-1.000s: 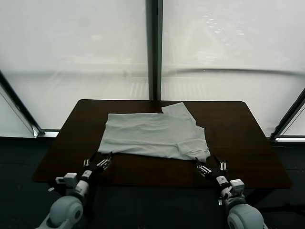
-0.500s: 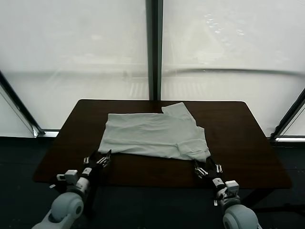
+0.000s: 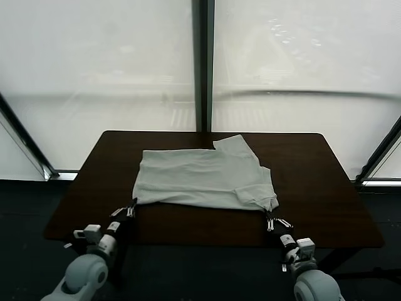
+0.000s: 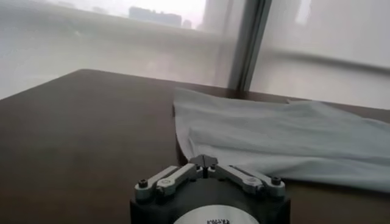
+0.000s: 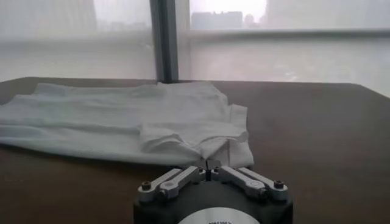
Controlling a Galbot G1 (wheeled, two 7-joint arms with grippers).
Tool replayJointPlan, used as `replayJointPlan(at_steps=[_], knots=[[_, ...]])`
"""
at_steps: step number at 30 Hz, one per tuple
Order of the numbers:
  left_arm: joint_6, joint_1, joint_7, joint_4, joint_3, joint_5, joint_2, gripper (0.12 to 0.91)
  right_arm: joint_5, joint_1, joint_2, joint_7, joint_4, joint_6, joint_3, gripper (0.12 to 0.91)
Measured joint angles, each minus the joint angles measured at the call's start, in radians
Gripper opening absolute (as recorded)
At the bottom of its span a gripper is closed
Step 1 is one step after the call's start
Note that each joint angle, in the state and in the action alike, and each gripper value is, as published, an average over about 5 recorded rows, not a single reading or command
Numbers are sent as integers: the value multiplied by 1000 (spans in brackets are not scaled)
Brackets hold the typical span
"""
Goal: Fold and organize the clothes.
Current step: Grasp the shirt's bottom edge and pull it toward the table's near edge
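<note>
The clothes are one white T-shirt (image 3: 203, 179) lying flat on the dark table (image 3: 313, 169), plain side up, with one sleeve folded over at the near right. My left gripper (image 3: 132, 205) is at the shirt's near left corner, jaws shut on the hem. In the left wrist view the closed gripper tips (image 4: 204, 162) meet right at the fabric edge (image 4: 274, 140). My right gripper (image 3: 270, 216) is at the near right corner, shut on the crumpled hem. In the right wrist view the gripper (image 5: 208, 163) pinches a fold of the shirt (image 5: 122, 122).
The brown table runs well past the shirt on both sides, and a bare strip lies between the shirt and the near edge (image 3: 207, 241). Frosted window panes with a dark post (image 3: 202, 63) stand behind the table.
Both grippers went from open to shut at the shirt's near corners. The near left corner has drawn in slightly. The right gripper has shifted a little to the left.
</note>
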Motion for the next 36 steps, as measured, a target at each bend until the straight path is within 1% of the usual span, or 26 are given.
replayJointPlan(at_steps=[6,13,18,24,27,29,30,33,34,36], knots=[[-1,58,-3,-43,-24,16,-10,148,26,-48,-32,6,26,-7,24,139],[-2,145,-8,-102,-67,30,-3,148,41,-104,-62,12,56,-23,37,139],[-3,207,-11,-149,-94,42,-6,148,42,-136,-69,14,72,-25,42,139],[-6,272,-13,-199,-103,64,-22,148,54,-167,-65,39,93,-20,59,139],[-5,292,-19,-219,-105,68,-31,148,60,-181,-67,36,107,-13,77,142],[-4,297,-25,-230,-108,66,-36,148,63,-190,-71,31,118,-12,92,177],[-3,298,-28,-237,-110,65,-39,148,64,-195,-75,28,124,-12,100,213],[1,292,-33,-256,-112,59,-45,148,71,-206,-88,22,144,-15,125,378],[3,289,-35,-262,-111,57,-47,148,77,-207,-94,21,150,-18,133,453],[8,282,-40,-273,-111,50,-50,148,96,-200,-105,22,157,-29,149,566]])
